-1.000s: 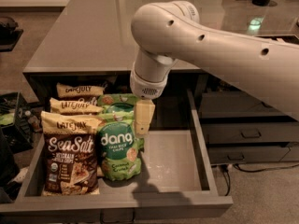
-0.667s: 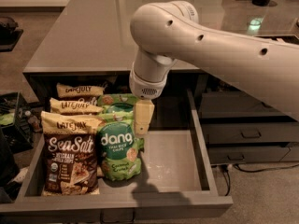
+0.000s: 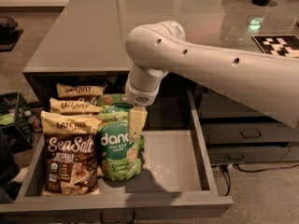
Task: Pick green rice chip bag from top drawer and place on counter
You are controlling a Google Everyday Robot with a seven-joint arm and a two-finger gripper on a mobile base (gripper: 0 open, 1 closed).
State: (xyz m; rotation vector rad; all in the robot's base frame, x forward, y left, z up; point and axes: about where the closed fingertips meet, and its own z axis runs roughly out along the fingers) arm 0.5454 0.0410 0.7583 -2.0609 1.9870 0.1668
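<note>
The top drawer (image 3: 173, 160) stands pulled open below the counter (image 3: 88, 27). A green rice chip bag (image 3: 119, 154) with white "dang" on a teal circle stands upright in the drawer's left-middle. A second green bag (image 3: 112, 101) stands behind it. My gripper (image 3: 135, 130) hangs from the white arm (image 3: 201, 64) straight down into the drawer. It sits at the front bag's upper right corner, touching or just in front of its top edge. Its tip overlaps the bag's top.
Several brown-and-cream Late July "Sea Salt" bags (image 3: 70, 153) stand in a row along the drawer's left side. The drawer's right half shows bare floor. Narrower dark drawers with handles (image 3: 250, 134) are to the right. A black-and-white marker (image 3: 280, 43) lies on the counter.
The arm has lowered and shifted slightly left, bringing the gripper closer onto the front green bag's top. The bags have not moved.
</note>
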